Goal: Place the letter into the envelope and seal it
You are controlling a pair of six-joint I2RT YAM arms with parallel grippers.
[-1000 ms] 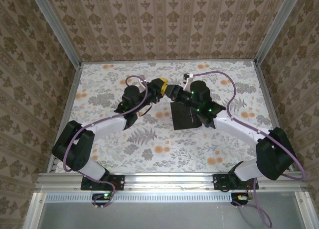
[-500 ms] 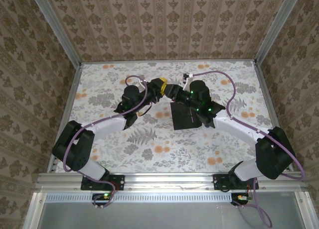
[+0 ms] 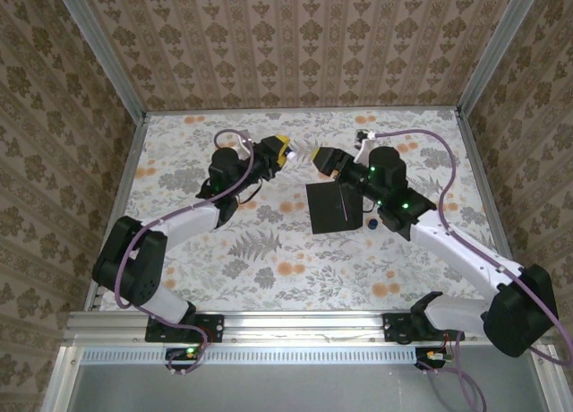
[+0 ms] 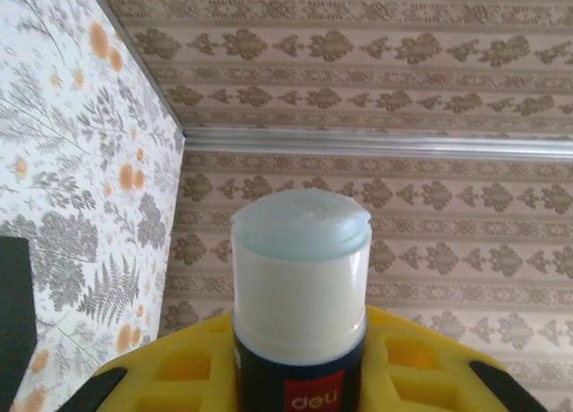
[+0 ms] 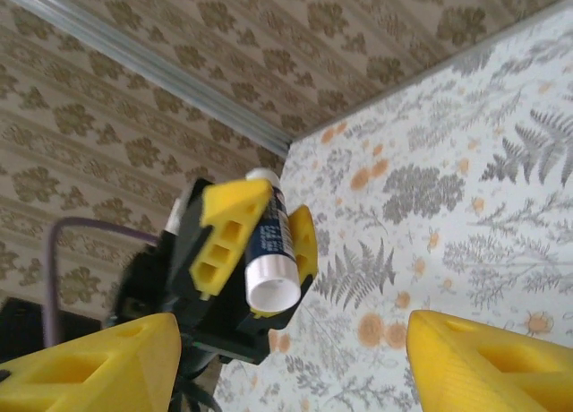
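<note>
While the left gripper (image 3: 277, 150) clamps an uncapped glue stick (image 4: 300, 291) at upper centre of the overhead view, the right gripper (image 3: 320, 159) gapes wide beside it; the envelope (image 3: 334, 207) lies flat mid-frame.

I see the envelope (image 3: 336, 206), plain matte black, mid-frame, on a white desk (image 3: 269, 251) printed with grey ferns and orange blossoms. The glue stick (image 4: 301, 296) is white, navy-banded, with a red label; the fingers (image 4: 452, 372) are yellow. Walls (image 3: 304, 45) show beige-and-brown damask stripes.
</note>
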